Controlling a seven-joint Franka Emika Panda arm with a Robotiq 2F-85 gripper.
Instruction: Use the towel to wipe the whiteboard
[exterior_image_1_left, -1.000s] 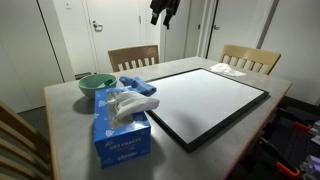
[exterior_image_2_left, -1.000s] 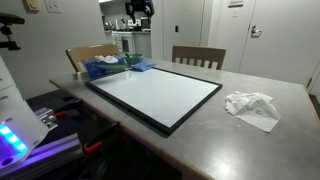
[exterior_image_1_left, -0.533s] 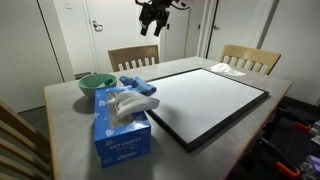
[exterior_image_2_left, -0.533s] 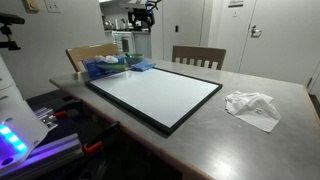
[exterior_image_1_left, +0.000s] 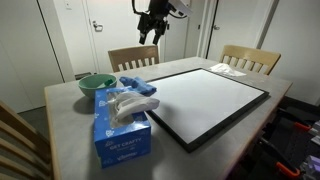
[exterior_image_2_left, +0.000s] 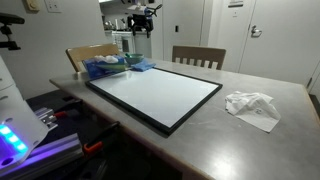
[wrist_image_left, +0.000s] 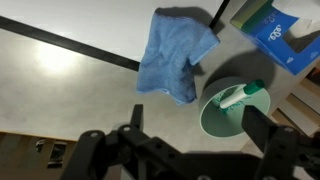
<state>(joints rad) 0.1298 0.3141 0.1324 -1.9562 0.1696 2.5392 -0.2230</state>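
Reach stage: gripper (exterior_image_1_left: 150, 33) is wide open and empty, with the towel (wrist_image_left: 178, 55) well below it. Next it probably drops down, pinches the towel, then heads for the whiteboard (exterior_image_1_left: 205, 95).

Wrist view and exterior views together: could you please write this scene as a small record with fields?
towel: blue, crumpled, on the table between a whiteboard corner and the green bowl; not held
whiteboard: flat on the table, plain white surface
pincer: open, empty, raised above the towel
green bowl: holds a white-and-green item
other things: blue tissue box near the bowl; crumpled white tissue apart from the board
task state: wiping not yet begun
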